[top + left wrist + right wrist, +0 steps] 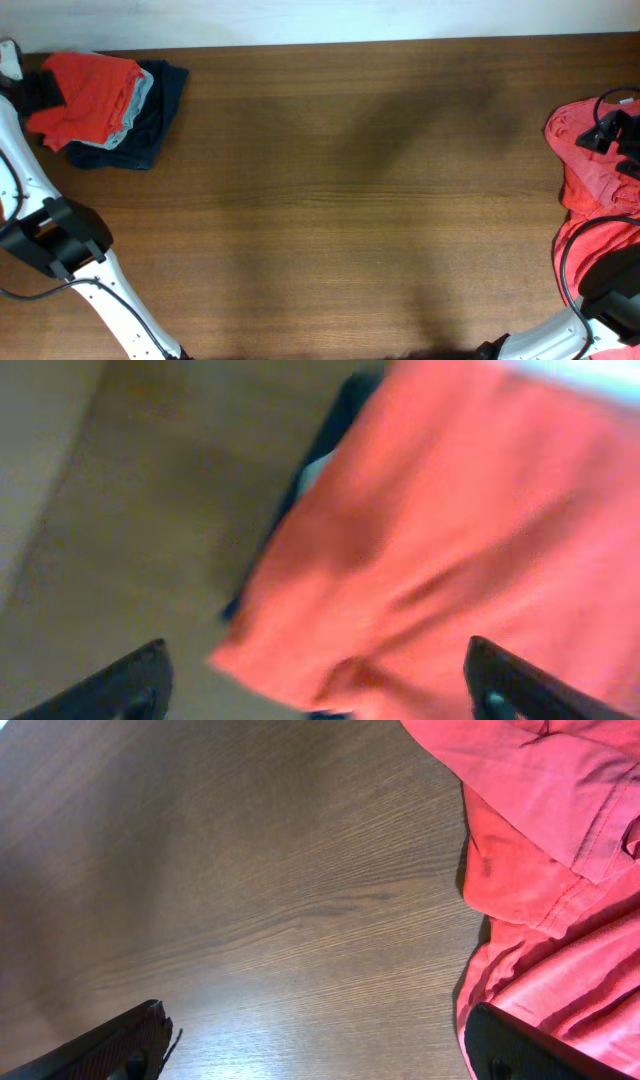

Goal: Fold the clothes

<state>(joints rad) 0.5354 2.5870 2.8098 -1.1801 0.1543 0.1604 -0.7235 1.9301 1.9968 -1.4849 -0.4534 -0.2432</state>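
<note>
Brown wood forms the surface (330, 200) seen from overhead. The white left arm (15, 140) rises along the left edge from the near side, and the left end effector (42, 92) sits at the left side of a folded shirt (95, 90). That orange-red shirt tops a stack in the far left corner, over a grey garment (141, 100) and a navy garment (160, 115). The right arm (560, 330) comes up from the near right corner, its right end effector (612, 130) above a crumpled shirt pile (590, 175) at the right edge.

From the left wrist, blurred, the left end effector (320, 690) stands wide open over the folded shirt (450, 540), gripping nothing; its fingers (135, 685) are far apart. The navy garment (345, 410) peeks out beneath.

From the right wrist, the right end effector (320, 1045) gapes fully, empty, over bare wood, with the shirt pile (560, 870) just beside its right finger.
</note>
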